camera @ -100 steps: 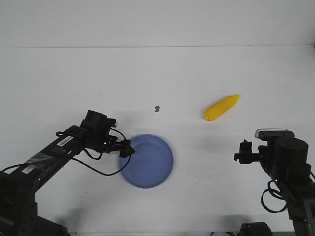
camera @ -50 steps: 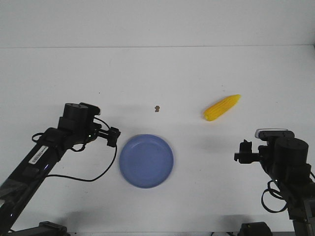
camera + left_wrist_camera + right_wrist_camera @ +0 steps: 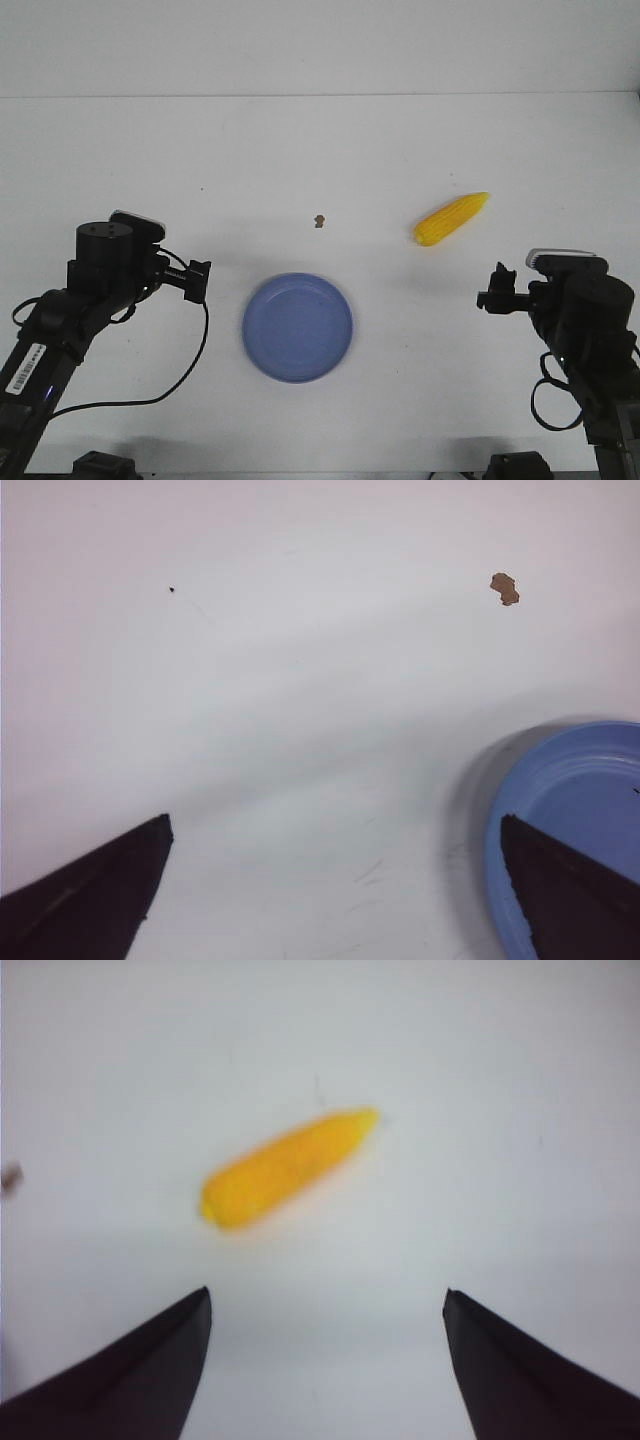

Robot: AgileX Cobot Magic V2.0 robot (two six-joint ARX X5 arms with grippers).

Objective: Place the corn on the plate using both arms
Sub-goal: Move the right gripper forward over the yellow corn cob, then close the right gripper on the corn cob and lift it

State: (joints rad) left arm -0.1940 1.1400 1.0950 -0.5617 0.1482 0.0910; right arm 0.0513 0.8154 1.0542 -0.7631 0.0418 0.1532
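The corn (image 3: pixel 452 219) is lying alone on the white counter (image 3: pixel 320 150), well apart from the plate (image 3: pixel 298 327), which is sitting empty nearer the robot. The left tool (image 3: pixel 196 281) is hovering open just beside the plate's rim; the right tool (image 3: pixel 493 291) is gaping open, facing the corn. A brown speck (image 3: pixel 319 220) is lying beyond the plate.

The left gripper (image 3: pixel 197 281) has pulled back from the plate (image 3: pixel 297 327), whose far-left rim it was at a second ago; it now hangs off to the plate's left, apart from it, jaws spread. The right gripper (image 3: pixel 497 288) has shifted slightly toward the far side of the worktop (image 3: pixel 320 160).
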